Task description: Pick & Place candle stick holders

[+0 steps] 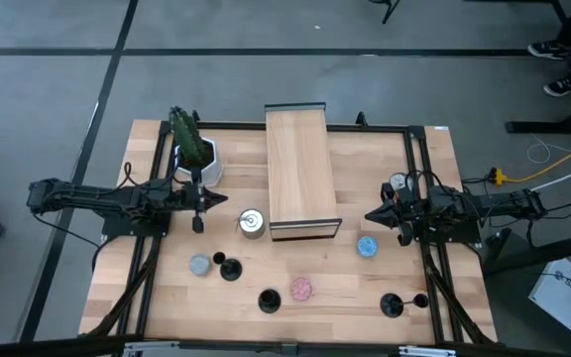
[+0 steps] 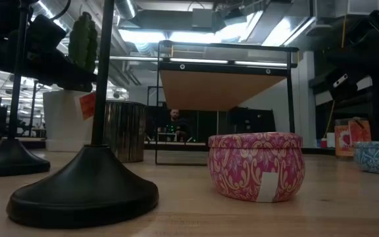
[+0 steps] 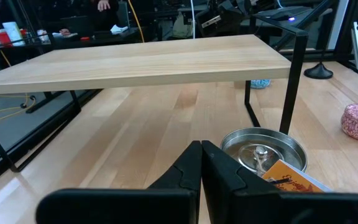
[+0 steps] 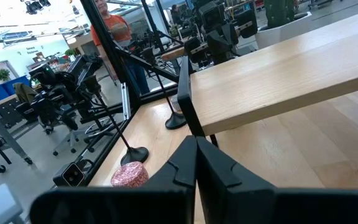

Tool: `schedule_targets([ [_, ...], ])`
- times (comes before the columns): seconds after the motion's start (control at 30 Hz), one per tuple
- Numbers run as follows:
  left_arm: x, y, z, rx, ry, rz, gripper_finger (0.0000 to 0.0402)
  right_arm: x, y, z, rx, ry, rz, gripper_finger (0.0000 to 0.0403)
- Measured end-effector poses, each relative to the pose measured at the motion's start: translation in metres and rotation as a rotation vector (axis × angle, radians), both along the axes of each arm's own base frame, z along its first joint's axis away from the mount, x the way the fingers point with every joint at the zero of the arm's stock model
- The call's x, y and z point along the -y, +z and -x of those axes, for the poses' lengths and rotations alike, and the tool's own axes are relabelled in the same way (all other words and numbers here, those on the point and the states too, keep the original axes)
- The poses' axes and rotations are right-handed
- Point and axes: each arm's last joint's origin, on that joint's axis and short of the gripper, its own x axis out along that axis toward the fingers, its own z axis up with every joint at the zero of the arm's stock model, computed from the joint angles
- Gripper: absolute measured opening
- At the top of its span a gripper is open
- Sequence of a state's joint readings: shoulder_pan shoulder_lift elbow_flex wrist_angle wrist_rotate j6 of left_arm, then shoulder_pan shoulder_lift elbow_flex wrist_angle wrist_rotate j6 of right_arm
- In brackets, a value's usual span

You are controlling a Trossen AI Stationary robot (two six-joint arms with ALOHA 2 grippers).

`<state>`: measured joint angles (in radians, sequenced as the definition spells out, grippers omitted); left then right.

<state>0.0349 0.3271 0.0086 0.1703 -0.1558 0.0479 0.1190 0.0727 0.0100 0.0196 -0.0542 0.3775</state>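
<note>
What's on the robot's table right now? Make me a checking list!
Surface: wooden table, with a raised wooden shelf in the middle.
Job's things: black candle stick holders at and; none held.
Clutter: pink tin, blue tin, grey tin, open silver tin, potted cactus.
Grippers: left gripper shut, empty, beside the silver tin; right gripper shut, empty, near the blue tin.
Cables: yellow and white cables on the floor at right.
Surroundings: a person's shoes at the top right.
</note>
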Motion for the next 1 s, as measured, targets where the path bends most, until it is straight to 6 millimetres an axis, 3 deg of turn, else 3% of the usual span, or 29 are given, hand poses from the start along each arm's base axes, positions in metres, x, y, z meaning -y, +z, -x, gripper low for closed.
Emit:
schedule_targets([
  [0.47, 0.0, 0.0, 0.0, 0.001, 0.0, 0.0, 0.0004, 0.0, -0.003, -0.003, -0.056, 0.0, 0.007, 0.0011],
  [0.77, 0.0, 0.0, 0.0, 0.001, 0.0, 0.0, 0.0004, -0.001, 0.026, -0.011, -0.112, 0.0, 0.014, 0.0011],
  [1.0, 0.0, 0.0, 0.0, 0.0, 0.0, 0.0, 0.0004, -0.002, 0.035, -0.02, -0.218, 0.0, 0.027, 0.0011],
])
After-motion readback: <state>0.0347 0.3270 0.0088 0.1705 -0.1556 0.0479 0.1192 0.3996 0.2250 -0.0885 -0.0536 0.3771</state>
